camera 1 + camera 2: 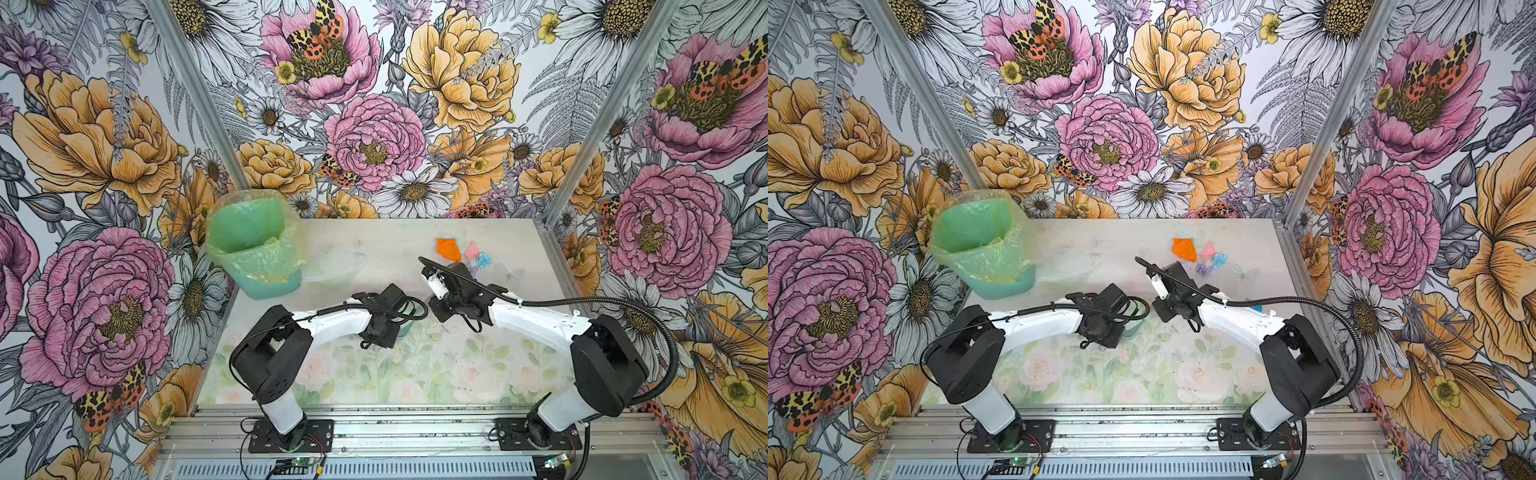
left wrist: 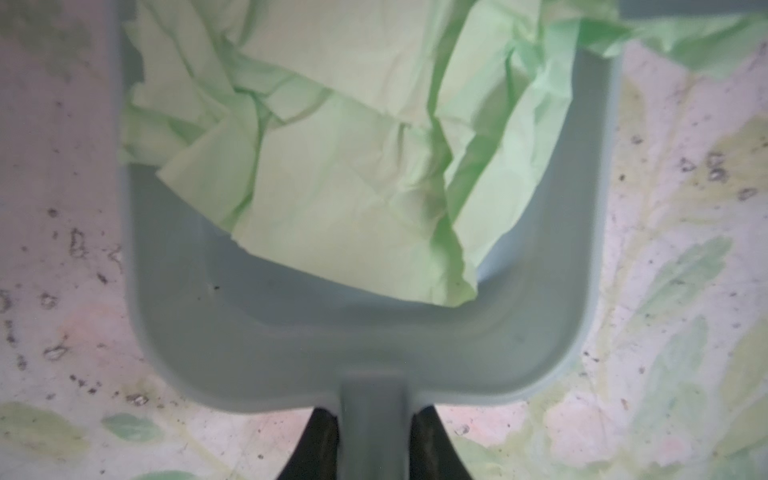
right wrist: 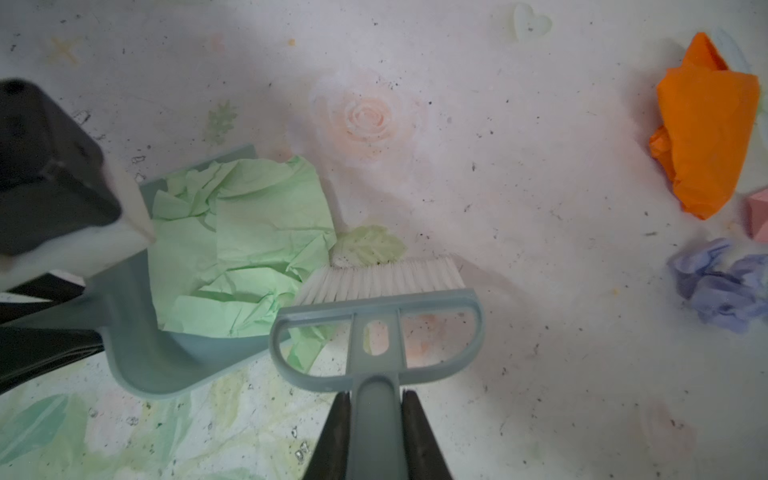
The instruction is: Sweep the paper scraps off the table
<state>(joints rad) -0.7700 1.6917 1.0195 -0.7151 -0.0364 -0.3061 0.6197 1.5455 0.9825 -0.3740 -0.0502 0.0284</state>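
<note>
My left gripper (image 2: 374,442) is shut on the handle of a grey-blue dustpan (image 2: 374,340) that lies on the table (image 1: 365,241). A crumpled pale green paper scrap (image 2: 332,166) lies in the pan, and one corner hangs over its rim. My right gripper (image 3: 376,419) is shut on the handle of a grey brush (image 3: 376,320). Its white bristles (image 3: 382,278) touch the table at the pan's mouth, beside the green scrap (image 3: 241,249). At the back right of the table lie orange (image 1: 449,249), pink (image 1: 471,250), light blue (image 1: 484,261) and lilac (image 3: 719,282) scraps.
A green bin (image 1: 253,245) lined with a clear bag stands at the table's back left corner. Flowered walls close in the left, back and right sides. My left wrist (image 3: 50,174) sits close beside the brush. Both arm bases stand on the front rail.
</note>
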